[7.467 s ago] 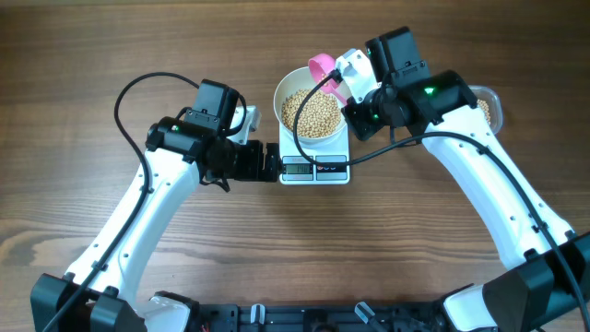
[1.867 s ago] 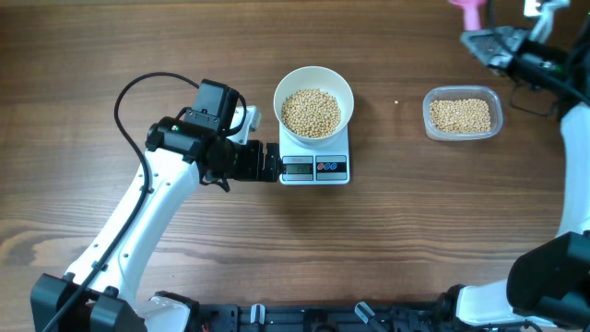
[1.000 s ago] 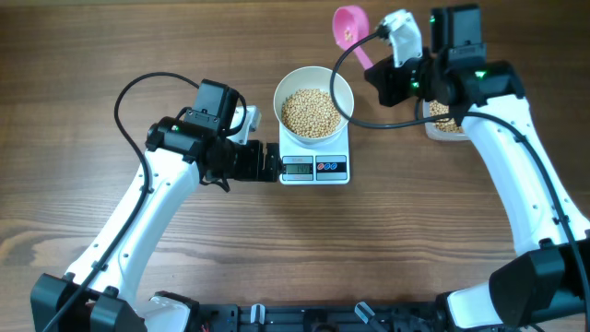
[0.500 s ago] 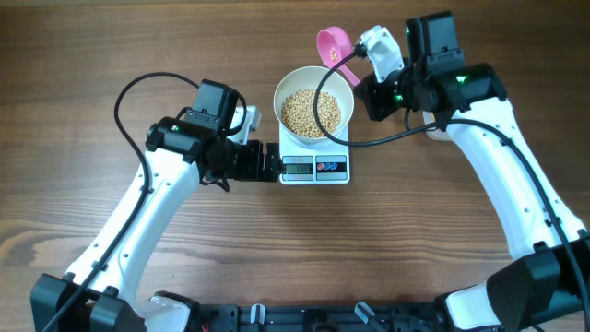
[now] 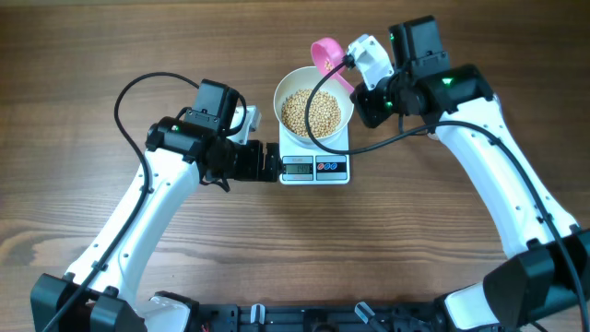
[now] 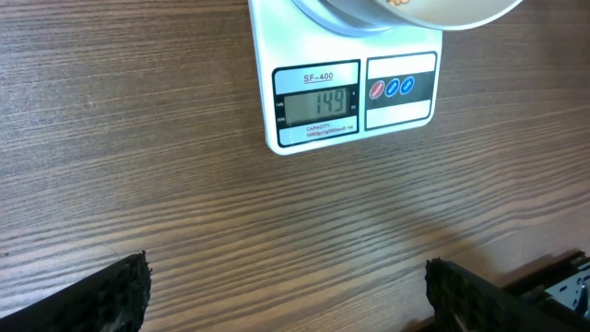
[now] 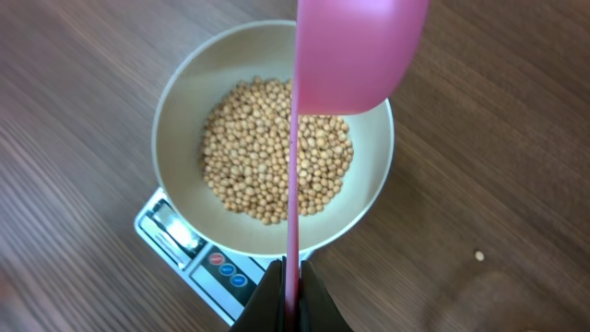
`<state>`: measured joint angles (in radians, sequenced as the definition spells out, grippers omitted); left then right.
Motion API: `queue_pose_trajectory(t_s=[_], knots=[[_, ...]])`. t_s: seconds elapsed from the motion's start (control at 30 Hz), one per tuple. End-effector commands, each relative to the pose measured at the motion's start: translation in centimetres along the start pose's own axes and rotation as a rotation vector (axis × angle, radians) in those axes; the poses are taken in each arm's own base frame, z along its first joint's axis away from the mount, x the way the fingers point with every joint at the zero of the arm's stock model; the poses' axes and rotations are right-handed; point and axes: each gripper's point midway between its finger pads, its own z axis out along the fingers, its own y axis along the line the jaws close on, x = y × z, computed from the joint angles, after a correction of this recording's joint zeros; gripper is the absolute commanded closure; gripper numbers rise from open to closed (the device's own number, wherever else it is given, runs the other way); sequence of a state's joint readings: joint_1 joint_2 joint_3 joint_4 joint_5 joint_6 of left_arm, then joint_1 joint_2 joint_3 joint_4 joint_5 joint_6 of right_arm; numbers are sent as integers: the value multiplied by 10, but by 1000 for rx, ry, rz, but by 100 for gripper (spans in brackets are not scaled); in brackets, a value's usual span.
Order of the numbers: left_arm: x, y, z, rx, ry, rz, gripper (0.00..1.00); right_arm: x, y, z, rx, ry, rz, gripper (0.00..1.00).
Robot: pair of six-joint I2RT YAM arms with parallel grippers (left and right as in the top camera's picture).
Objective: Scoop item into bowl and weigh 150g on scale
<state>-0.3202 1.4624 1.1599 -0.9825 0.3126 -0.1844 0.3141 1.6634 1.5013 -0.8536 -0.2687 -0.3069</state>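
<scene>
Claws: right claw (image 7: 293, 291) clenched on pink scoop (image 7: 359, 51) handle, head pointing upper left; left claw (image 6: 286, 295) released, empty; scale (image 5: 315, 168) display faces frame bottom.

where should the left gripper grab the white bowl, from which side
Pinch the left rim of the round white bowl from above, one finger inside, one outside: its smooth wall looks too wide to span, the tan beans lie low, and the pink scoop crowds the far-right rim.
</scene>
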Motion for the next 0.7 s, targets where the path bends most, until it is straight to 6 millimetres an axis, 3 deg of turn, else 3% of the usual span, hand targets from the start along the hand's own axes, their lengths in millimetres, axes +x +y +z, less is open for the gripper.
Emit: queue_pose_trajectory(t_s=[0.0,0.67], knots=[[0,1,2,3,5,16,0,4,-6,10,22,34,-37,96],[0,1,2,3,5,16,0,11,3,16,112,110,-143,96]])
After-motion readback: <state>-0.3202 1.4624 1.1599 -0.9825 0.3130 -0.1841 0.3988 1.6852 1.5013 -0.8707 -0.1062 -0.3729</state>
